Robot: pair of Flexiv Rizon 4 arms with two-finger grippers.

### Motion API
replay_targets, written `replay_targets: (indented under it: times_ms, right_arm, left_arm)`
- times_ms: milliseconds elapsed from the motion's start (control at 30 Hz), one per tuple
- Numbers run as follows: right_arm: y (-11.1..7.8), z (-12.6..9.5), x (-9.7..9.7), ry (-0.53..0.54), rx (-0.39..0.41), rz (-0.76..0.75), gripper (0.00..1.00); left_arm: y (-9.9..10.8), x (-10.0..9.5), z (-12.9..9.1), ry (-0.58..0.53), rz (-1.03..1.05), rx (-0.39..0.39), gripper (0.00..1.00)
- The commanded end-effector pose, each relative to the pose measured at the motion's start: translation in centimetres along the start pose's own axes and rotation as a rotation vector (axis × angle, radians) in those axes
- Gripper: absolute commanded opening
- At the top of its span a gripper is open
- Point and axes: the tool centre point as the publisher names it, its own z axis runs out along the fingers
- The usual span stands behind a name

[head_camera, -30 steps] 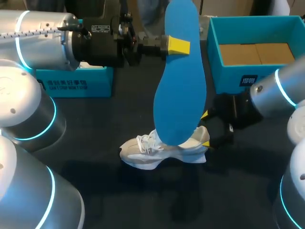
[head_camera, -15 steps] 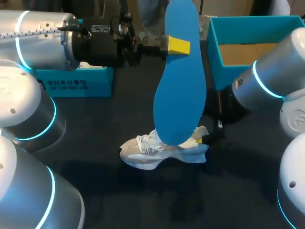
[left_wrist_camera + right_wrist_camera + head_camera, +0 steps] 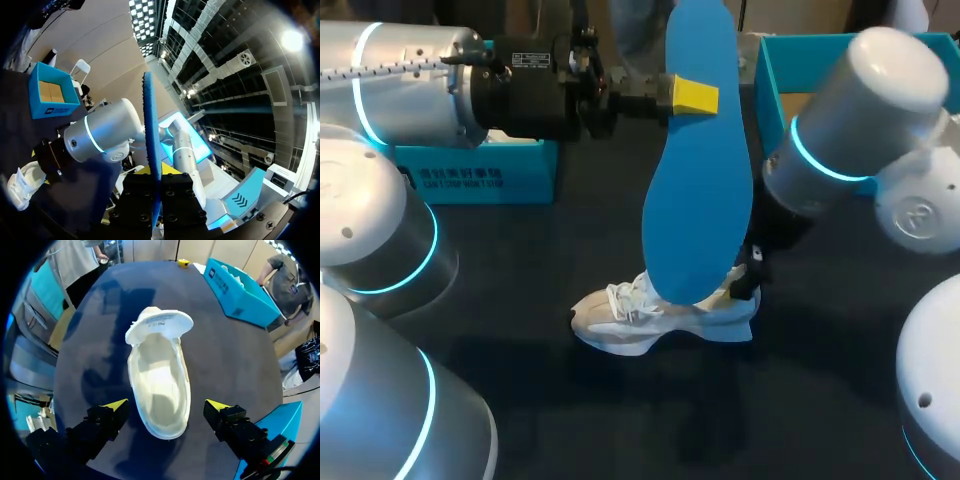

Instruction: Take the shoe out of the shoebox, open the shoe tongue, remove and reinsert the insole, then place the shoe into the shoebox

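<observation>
Right now the shoe [image 3: 159, 385] stands on the table [image 3: 520, 260], out of the shoebox [image 3: 770, 100], with its tongue folded forward and its inside bare. The blue insole [image 3: 700, 180] hangs upright over it, broad end down at the shoe's opening, pinched near its narrow upper end by my left gripper [image 3: 695, 96]. My right gripper [image 3: 166, 404] hovers at the heel, fingers spread wide to either side, gripping nothing. I judge the removal done. What remains is sliding the insole back in and returning the shoe to the open shoebox beside my right arm.
</observation>
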Motion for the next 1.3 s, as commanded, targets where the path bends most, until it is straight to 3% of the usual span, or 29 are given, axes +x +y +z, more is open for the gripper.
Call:
replay_targets:
  times_ms: [33, 267, 867, 1100, 1300]
  right_arm:
    - [0.8, 0.5, -0.1, 0.011, 0.178, 0.000, 1.00]
    - [0.5, 0.8, 0.2, 0.039, 0.142, 0.030, 1.00]
    - [0.5, 0.8, 0.2, 0.039, 0.142, 0.030, 1.00]
    - [1.8, 1.2, -1.0, 0.036, 0.156, 0.032, 1.00]
    - [2.7, 2.7, -2.3, 0.068, 0.160, -0.006, 1.00]
  left_arm:
    - [0.0, 0.0, 0.1, 0.000, 0.000, 0.000, 0.00]
    - [0.0, 0.0, 0.1, 0.000, 0.000, 0.000, 0.00]
    - [0.0, 0.0, 0.1, 0.000, 0.000, 0.000, 0.00]
    - [0.0, 0.0, 0.1, 0.000, 0.000, 0.000, 0.00]
    - [0.0, 0.0, 0.1, 0.000, 0.000, 0.000, 0.00]
